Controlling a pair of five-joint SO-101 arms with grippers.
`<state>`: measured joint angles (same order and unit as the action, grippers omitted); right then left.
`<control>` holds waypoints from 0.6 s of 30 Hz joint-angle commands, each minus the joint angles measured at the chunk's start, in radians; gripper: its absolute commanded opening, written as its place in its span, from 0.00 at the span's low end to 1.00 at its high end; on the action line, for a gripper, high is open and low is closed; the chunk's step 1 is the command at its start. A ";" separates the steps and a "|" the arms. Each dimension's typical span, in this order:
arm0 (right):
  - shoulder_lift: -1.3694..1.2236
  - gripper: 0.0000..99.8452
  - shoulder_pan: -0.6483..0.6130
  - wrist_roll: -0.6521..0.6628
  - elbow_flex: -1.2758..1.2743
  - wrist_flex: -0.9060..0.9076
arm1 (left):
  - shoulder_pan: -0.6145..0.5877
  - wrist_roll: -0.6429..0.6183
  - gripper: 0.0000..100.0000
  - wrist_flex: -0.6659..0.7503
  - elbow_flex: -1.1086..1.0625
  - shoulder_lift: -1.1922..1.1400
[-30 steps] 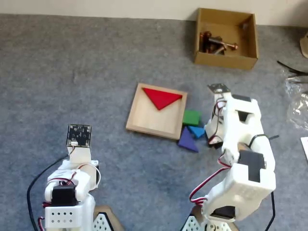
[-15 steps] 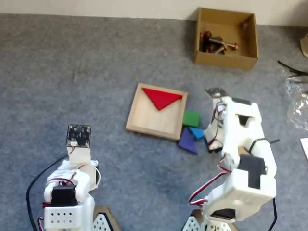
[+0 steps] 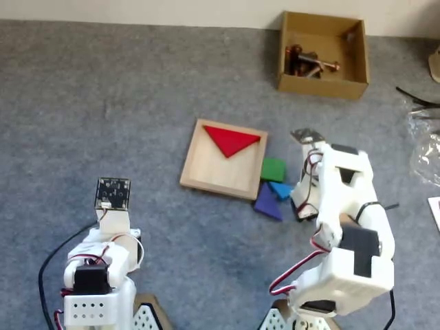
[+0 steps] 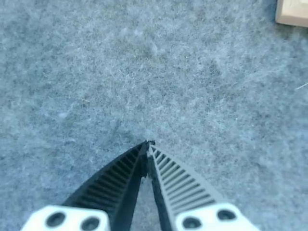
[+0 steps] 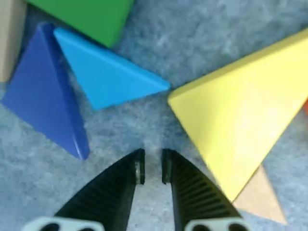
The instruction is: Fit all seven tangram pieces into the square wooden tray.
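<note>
The square wooden tray lies mid-table with a red triangle in its far part. Just to its right lie a green square, a light blue triangle and a dark blue triangle. My right gripper hovers low over bare carpet, open by a narrow gap with nothing in it. It sits between the light blue triangle, the dark blue triangle and a big yellow triangle. My left gripper is shut over bare carpet, far from the pieces.
A cardboard box of small parts stands at the back right. Clear plastic wrap lies at the right edge. A tan piece pokes out from under the yellow triangle. The left arm stays near the front left.
The right arm has edged slightly left and nearer the pieces beside the tray. The left arm and the pieces have not moved.
</note>
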<state>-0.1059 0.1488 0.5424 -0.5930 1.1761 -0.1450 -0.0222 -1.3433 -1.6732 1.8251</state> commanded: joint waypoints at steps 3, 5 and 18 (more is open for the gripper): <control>0.302 0.08 -0.035 0.008 -0.041 0.131 | -0.013 0.003 0.01 -0.005 -0.022 0.005; 0.412 0.08 -0.050 0.008 -0.036 0.177 | -0.013 0.003 0.01 -0.005 -0.022 0.005; 0.486 0.08 -0.076 -0.068 0.257 0.384 | -0.013 0.003 0.01 -0.005 -0.022 0.005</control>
<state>0.4266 0.0844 0.5071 -0.4657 1.5213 -0.1450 -0.0222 -1.3433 -1.6732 1.8251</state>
